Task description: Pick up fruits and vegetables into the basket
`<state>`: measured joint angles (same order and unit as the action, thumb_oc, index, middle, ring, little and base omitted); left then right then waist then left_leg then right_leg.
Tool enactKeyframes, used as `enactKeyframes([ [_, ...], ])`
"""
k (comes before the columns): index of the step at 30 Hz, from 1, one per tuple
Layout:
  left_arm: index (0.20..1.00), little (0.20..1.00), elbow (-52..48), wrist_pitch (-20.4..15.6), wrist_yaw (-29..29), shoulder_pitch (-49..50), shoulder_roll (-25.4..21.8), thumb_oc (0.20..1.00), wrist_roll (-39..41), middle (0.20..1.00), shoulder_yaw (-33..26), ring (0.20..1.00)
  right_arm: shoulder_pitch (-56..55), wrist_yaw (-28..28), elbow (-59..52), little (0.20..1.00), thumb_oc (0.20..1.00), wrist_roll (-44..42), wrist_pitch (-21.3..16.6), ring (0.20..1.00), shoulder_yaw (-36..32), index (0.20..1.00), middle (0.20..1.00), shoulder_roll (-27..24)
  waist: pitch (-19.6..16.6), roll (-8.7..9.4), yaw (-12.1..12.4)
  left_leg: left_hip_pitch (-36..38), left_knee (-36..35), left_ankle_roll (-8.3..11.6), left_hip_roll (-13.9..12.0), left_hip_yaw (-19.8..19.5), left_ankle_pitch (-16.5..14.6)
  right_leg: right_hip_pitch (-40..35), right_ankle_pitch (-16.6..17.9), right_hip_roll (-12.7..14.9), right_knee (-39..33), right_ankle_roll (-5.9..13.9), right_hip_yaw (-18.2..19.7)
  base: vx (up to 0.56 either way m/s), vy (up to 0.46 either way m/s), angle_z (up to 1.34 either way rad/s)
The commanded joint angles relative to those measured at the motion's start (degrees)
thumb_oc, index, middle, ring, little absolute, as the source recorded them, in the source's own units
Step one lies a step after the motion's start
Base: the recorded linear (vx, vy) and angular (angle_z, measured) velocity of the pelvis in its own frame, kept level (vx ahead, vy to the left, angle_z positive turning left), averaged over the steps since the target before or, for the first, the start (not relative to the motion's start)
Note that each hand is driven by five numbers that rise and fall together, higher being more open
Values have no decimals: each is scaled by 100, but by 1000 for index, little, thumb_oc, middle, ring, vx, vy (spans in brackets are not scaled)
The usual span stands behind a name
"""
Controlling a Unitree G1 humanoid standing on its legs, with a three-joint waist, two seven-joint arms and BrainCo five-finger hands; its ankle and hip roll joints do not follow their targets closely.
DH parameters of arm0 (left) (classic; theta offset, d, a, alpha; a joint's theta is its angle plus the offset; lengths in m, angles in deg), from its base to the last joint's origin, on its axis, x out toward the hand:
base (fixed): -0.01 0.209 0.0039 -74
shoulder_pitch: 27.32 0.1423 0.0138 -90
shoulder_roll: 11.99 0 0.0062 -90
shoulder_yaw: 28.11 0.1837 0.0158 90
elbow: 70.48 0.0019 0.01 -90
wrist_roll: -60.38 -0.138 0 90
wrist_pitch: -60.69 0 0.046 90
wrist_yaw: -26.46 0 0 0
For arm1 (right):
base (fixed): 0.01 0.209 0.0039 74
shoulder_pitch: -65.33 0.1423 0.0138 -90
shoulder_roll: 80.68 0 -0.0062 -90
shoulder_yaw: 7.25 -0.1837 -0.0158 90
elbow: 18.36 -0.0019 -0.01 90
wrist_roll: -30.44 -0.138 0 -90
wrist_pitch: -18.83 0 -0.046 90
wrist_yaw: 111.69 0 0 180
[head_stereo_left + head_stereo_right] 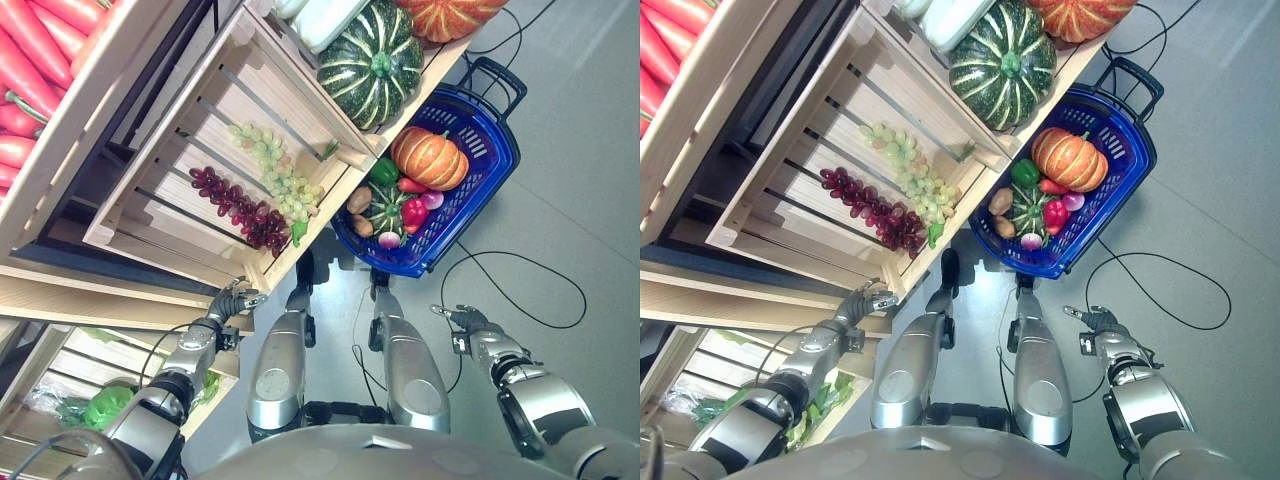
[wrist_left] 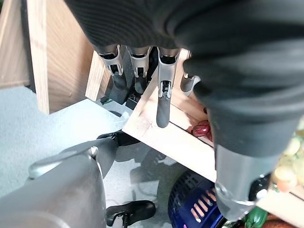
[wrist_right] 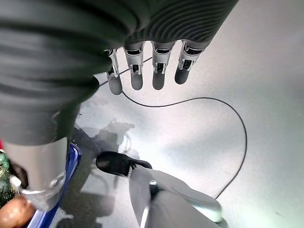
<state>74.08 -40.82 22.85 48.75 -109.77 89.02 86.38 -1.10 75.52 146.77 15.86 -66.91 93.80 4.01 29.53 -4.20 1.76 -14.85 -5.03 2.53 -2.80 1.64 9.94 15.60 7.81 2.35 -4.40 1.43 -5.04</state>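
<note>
A grey floor (image 1: 580,180) runs beside wooden shelves; grapes (image 1: 270,190) lie in a crate (image 1: 150,200), and my blue basket (image 1: 490,170) on the floor holds a pumpkin (image 1: 430,158). My left hand (image 1: 232,300) by the crate's corner and right hand (image 1: 468,322) over the floor hang relaxed, holding nothing.

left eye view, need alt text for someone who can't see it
A blue basket on the floor holds an orange pumpkin and other vegetables, beside a wooden crate with green grapes and red grapes. The left hand is near the crate's corner; the right hand hangs open over the floor.
</note>
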Motion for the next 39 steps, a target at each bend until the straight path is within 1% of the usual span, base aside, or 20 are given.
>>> enactKeyframes([
  [1, 1000, 1000, -1027, -794, -17, -1254, 51, 1000, 353, 1000, -60, 1000, 91, 115, -22, 1000, 1000, -190, 117, 1000, 313, 1000, 1000, -221, 3, 86, -81, -350, 690, 29, 199, -47, -715, 402, -480, 287, 953, 413, -201, -53, -6, -3],
  [5, 1000, 1000, -1430, -807, -112, -1439, -156, 1000, 491, 1000, 1, 1000, 184, 97, -15, 1000, 1000, -233, 123, 1000, 299, 1000, 1000, -285, 26, 82, -70, -614, 914, 12, 234, -51, -746, 622, -510, 298, 1135, 397, -248, -41, -17, 0],
  [10, 1000, 1000, -1703, -694, -133, -1560, -247, 1000, 627, 1000, 27, 1000, 228, 102, -8, 1000, 1000, -295, 107, 1000, 297, 1000, 1000, -296, 26, 79, -58, -781, 994, -15, 258, -66, -760, 787, -518, 307, 1221, 390, -280, -23, -26, 2],
  [11, 1000, 1000, -1851, -610, -133, -1527, -253, 1000, 596, 1000, 68, 1000, 236, 99, -3, 1000, 1000, -306, 101, 1000, 271, 1000, 1000, -269, 26, 72, -37, -753, 953, -21, 279, -120, -768, 770, -520, 297, 1205, 387, -292, -32, -45, 5],
  [17, 1000, 1000, -1799, -436, -170, -1350, -233, 1000, 415, 1000, 70, 1000, 183, 63, 36, 1000, 1000, -316, 123, 1000, 233, 1000, 1000, -236, 17, 90, 25, -395, 751, -13, 282, -189, -754, 467, -521, 308, 1100, 398, -359, -9, -25, 3],
  [19, 1000, 1000, -1728, -342, -170, -1185, -220, 1000, 297, 1000, 60, 1000, 97, 21, 72, 1000, 1000, -289, 121, 1000, 186, 1000, 1000, -240, -124, 100, 45, -235, 642, 2, 267, -208, -760, 313, -522, 303, 998, 403, -365, 50, -26, 4],
  [23, 1000, 1000, -1619, -326, -199, -851, -199, 1000, 150, 1000, -1, 1000, -70, -28, 83, 1000, 1000, -241, 131, 1000, 129, 1000, 1000, -230, -343, 117, 88, 58, 396, 45, 226, -205, -713, 26, -479, 315, 770, 433, -379, 54, -8, 4],
  [25, 1000, 1000, -1426, -408, -177, -497, -100, 1000, -85, 1000, -85, 1000, -286, -75, 99, 1000, 1000, -110, 105, 1000, 46, 1000, 1000, -216, -594, 130, 106, 356, 145, 80, 198, -198, -657, -271, -452, 314, 543, 457, -393, 82, 14, -1],
  [28, 1000, 1000, -1178, -489, -153, -141, 29, 1000, -399, 1000, -173, 1000, -529, -76, 124, 1000, 1000, -33, 114, 1000, -17, 1000, 1000, -165, -872, 152, 130, 572, 70, 103, 193, -224, -673, -550, -455, 319, 380, 472, -410, 90, 9, -3],
  [29, 1000, 1000, -1016, -490, -112, 23, 103, 1000, -556, 1000, -221, 1000, -655, -66, 154, 1000, 1000, 39, 115, 1000, -32, 1000, 1000, -112, -1020, 167, 134, 676, 48, 108, 191, -241, -677, -675, -452, 312, 324, 477, -404, 99, 8, 2],
  [30, 1000, 1000, -979, -484, -102, 58, 121, 1000, -592, 1000, -229, 1000, -685, -60, 161, 1000, 1000, 51, 111, 1000, -32, 1000, 1000, -94, -1055, 172, 134, 698, 44, 108, 191, -245, -676, -704, -451, 310, 311, 478, -399, 145, 14, 2],
  [31, 1000, 1000, -679, -521, -165, 195, 199, 1000, -799, 1000, -321, 1000, -807, -84, 187, 1000, 1000, 102, 128, 1000, -57, 1000, 1000, -53, -1230, 202, 135, 818, 31, 115, 181, -232, -682, -839, -449, 309, 271, 489, -405, 108, 9, -1],
  [35, 1000, 1000, -208, -559, -279, 429, 304, 1000, -1098, 1000, -421, 1000, -1019, -156, 230, 1000, 1000, 293, 156, 1000, -120, 1000, 1000, 0, -1519, 250, 131, 1058, 31, 119, 166, -188, -726, -1101, -480, 296, 229, 491, -390, 161, 13, -5],
  [37, 1000, 1000, 158, -661, -412, 587, 372, 1000, -1284, 1000, -482, 1000, -1214, -161, 245, 1000, 1000, 424, 199, 1000, -139, 1000, 1000, 67, -1729, 277, 117, 1271, 44, 114, 158, -135, -796, -1312, -532, 282, 217, 482, -378, 210, 14, -1],
  [39, 1000, 1000, 247, -726, -506, 655, 389, 1000, -1312, 1000, -507, 1000, -1289, -165, 251, 1000, 1000, 490, 222, 1000, -154, 1000, 1000, 87, -1805, 282, 116, 1365, 45, 106, 156, -121, -833, -1410, -555, 274, 202, 478, -365, 123, 9, 1],
])
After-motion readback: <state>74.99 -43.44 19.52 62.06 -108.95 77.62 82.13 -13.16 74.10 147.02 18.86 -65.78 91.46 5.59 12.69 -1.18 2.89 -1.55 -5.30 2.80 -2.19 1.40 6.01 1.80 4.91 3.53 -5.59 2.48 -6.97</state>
